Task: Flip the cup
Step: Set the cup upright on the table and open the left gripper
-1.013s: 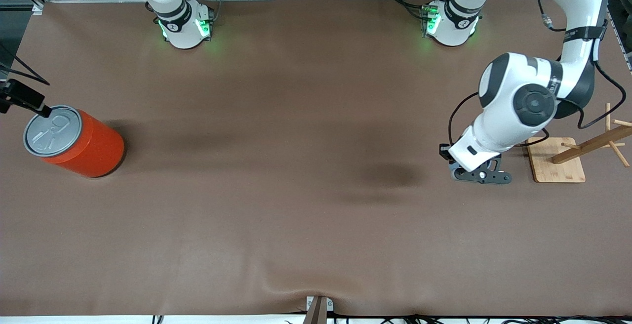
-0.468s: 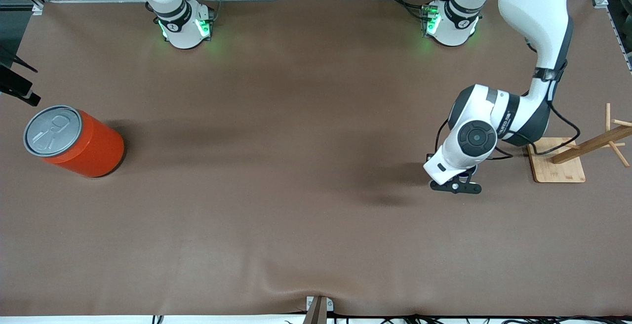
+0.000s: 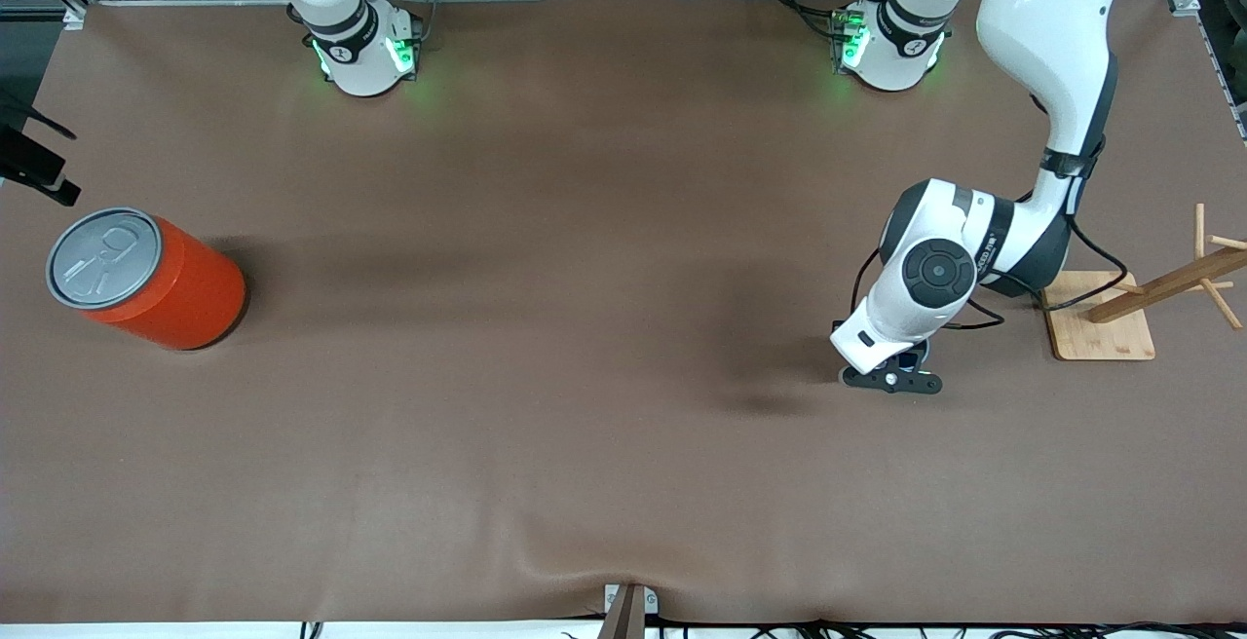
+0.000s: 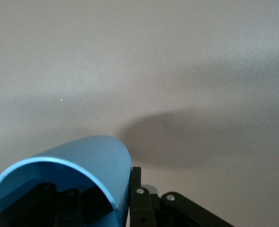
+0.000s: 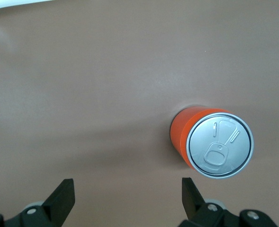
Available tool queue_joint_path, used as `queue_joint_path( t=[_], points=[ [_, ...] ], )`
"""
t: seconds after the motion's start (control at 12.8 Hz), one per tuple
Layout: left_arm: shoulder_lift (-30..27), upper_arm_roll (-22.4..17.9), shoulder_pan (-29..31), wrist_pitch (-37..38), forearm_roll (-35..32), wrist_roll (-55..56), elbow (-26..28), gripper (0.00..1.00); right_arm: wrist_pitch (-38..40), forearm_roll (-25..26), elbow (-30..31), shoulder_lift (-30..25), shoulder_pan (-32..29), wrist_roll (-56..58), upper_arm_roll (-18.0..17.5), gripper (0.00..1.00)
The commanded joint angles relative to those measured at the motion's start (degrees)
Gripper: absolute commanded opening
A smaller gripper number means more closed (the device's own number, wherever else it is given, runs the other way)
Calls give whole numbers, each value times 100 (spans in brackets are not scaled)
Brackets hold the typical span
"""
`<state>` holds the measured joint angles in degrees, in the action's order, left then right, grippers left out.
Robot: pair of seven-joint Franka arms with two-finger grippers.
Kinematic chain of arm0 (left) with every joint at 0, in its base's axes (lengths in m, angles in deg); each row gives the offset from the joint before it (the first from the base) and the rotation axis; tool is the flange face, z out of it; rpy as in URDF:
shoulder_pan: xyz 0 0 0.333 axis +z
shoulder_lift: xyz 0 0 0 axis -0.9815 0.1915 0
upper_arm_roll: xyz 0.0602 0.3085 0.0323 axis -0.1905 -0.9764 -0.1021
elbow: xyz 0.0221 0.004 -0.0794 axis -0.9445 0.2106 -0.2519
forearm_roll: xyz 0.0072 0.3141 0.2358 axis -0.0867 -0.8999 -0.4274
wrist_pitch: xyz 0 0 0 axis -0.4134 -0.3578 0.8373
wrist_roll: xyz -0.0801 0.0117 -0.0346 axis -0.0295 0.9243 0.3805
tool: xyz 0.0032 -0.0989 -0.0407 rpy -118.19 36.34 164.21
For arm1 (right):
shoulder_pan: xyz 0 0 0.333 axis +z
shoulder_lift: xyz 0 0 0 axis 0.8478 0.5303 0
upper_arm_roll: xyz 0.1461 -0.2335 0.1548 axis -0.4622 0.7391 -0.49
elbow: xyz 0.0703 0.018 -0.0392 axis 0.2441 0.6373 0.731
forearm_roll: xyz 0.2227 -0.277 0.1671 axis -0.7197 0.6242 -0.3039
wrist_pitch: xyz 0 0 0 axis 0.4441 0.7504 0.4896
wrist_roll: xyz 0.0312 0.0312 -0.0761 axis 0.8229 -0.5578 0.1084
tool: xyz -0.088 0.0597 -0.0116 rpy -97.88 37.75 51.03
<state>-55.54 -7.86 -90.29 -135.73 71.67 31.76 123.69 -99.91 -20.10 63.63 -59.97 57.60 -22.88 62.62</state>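
- Left end effector (image 3: 891, 381) has come down and in toward the table's middle over the last second, away from the wooden rack (image 3: 1101, 313); it now hangs low over bare table (image 3: 585, 444), nearer the front camera than the rack's base. The move has slowed in the last half second, so this looks like the set-down approach.
- Its fingers are clamped tight on the cup (image 4: 77, 175), one finger inside the mouth and one outside on the wall, as the left wrist view shows. In the front view the wrist hides the cup.
- Cup orientation: mouth opens back toward the wrist camera, closed base points away from it; long axis runs roughly along the fingers. Whether it is upright or tilted relative to the table, cannot tell.
- Judgement: flip is carried but not finished; cup not yet released.
- Right end effector (image 5: 125, 198) waits at the right arm's end of the table, jaws wide, holding nothing, above and just beside the orange can (image 3: 146, 279), having backed off it slightly.
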Motion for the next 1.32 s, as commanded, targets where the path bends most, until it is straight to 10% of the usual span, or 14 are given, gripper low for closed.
queue_joint_path(
  t=[0.0,0.62,0.7,0.78,1.25],
  points=[
    [-91,14,17,-289,31,99,341,0,96,82,-28,-16,-155,66,-229,100],
    [-73,14,26,-694,31,108,773,0,114,74,-11,-16,-182,-4,-230,100],
    [-73,14,26,-694,39,125,764,35,114,74,-11,-16,-190,-4,-230,100],
    [-99,14,17,-694,39,177,764,99,114,65,-11,-16,-199,-4,-230,100],
    [-1126,198,-53,-2,39,169,624,100,114,65,-11,-16,-199,22,-230,100]
  ],
)
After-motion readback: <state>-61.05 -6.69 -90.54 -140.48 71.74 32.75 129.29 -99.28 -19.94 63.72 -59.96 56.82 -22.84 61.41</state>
